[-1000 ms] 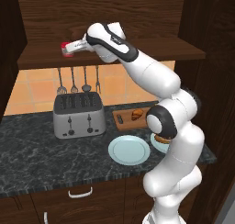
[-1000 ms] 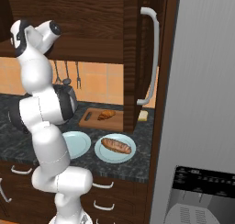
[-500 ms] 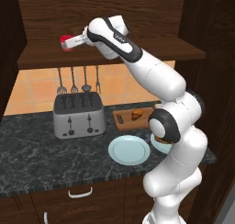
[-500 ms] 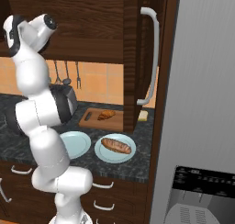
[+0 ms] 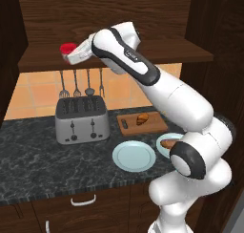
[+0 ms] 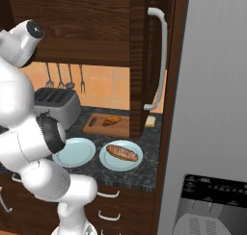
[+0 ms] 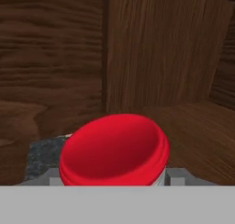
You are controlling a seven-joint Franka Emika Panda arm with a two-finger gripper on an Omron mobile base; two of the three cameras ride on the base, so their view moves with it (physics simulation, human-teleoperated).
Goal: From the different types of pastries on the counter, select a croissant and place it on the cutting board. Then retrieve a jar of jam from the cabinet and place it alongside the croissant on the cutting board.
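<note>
The jar of jam [image 5: 68,48], with its red lid [image 7: 114,147], hangs at the left front of the cabinet shelf [image 5: 157,50]. My gripper [image 5: 70,54] is shut on it. In the hand view the jar sits between the grey fingers [image 7: 176,175], with the cabinet's wooden walls behind. The croissant [image 5: 142,119] [image 6: 113,119] lies on the cutting board [image 5: 153,126] [image 6: 99,128] on the counter [image 5: 33,155]. The baguette-like loaf [image 6: 122,152] rests on a light-blue plate. The pale bread slice [image 6: 150,121] lies beside the board.
A silver toaster [image 5: 80,118] stands left of the board, with utensils [image 5: 76,81] hanging above it. An empty light-blue plate [image 5: 134,156] is in front of the board. The cabinet door with its white handle [image 6: 161,60] stands open, and a grey fridge [image 6: 212,109] is on the right.
The hand and the jar it holds rose a little at the shelf front, then came slightly back down. The upper arm links swung. Nothing on the counter has moved.
</note>
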